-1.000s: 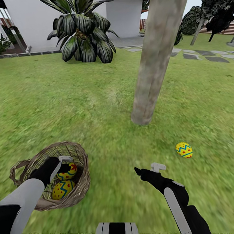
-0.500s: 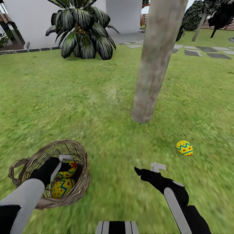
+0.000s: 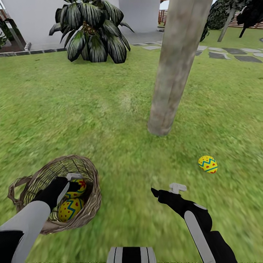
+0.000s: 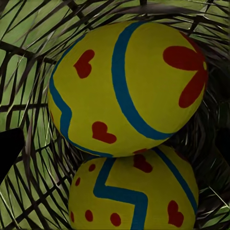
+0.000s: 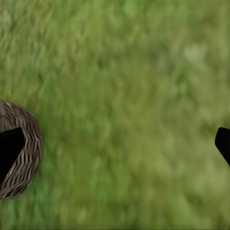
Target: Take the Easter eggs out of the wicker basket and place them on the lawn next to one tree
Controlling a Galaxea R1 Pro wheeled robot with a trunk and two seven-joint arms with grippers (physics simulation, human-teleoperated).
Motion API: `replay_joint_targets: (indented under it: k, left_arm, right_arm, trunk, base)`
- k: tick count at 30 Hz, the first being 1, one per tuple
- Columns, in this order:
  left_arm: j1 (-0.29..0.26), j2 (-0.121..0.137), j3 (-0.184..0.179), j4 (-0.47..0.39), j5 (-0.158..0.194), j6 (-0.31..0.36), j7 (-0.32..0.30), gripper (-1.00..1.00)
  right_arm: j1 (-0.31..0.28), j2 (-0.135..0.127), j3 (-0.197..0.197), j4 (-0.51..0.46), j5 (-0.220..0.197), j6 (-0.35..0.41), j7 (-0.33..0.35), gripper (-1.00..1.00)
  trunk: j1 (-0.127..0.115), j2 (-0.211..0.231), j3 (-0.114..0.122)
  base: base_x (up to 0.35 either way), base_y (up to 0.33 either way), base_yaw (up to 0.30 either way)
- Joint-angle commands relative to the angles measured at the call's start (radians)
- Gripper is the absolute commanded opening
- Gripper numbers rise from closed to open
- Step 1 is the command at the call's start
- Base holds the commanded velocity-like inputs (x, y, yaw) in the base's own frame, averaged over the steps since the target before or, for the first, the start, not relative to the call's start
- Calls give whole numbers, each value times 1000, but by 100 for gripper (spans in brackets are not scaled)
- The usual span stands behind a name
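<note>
The basket (image 3: 62, 190) sits on the lawn (image 3: 91, 117) at about 8 o'clock in the head view, tipped a little, its thin handle (image 3: 16, 188) lying off toward 9 o'clock. The left gripper (image 3: 75, 184) reaches down inside it, black fingers just over the upper egg (image 3: 79, 187), which has a red flower on yellow; a second egg (image 3: 69, 209) with a blue zigzag and red dots lies touching it, nearer the robot. In the left wrist view the upper egg (image 4: 127, 86) looms large, pressed against the second egg (image 4: 134, 196), with woven wall (image 4: 28, 57) all round; two dark fingertips show far apart at the left and right edges, so this pincer is wide open. The third egg (image 3: 208, 164) lies alone on the grass at about 4 o'clock, near the foot of the tree (image 3: 171, 73), whose thick mottled trunk rises at 1 o'clock. The right gripper (image 3: 166, 190) hangs over bare grass at 5 o'clock, apart from the third egg; in the right wrist view its two dark fingertips (image 5: 8, 148) stand far apart at opposite edges, so this pincer is wide, holding nothing, with the basket (image 5: 24, 153) by one of them. A dark leafy palm (image 3: 91, 29) stands at 11 o'clock before a white house wall (image 3: 33, 22), and grey paving stones (image 3: 233, 53) run at 2 o'clock.
</note>
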Motion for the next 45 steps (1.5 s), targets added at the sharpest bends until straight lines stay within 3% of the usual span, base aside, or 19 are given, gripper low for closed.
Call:
replay_joint_targets:
  k: [1,29,41,43,45]
  left_arm:
    - [0,1,-5,-2,-2,2,1,100]
    - [0,1,-7,0,-2,-53,0,100]
    - [0,0,-26,-2,-2,-63,1,100]
    - [0,0,-26,-2,-2,-64,1,100]
    - [0,-1,-26,-2,-2,-64,1,100]
  right_arm:
    - [-1,-1,2,-1,-11,3,-10,100]
    - [-1,-1,1,-1,-11,4,13,100]
    - [-1,-2,1,-5,-11,0,29,100]
    - [-1,-3,1,-5,-11,-1,50,100]
    - [0,-7,-3,-6,-9,-1,141,100]
  trunk:
    - [0,0,-2]
    - [0,0,-48]
    - [0,0,-52]
    - [0,0,-52]
    - [0,0,-52]
  base:
    - [0,0,0]
    - [0,0,0]
    - [0,0,0]
    - [0,0,0]
    - [0,0,0]
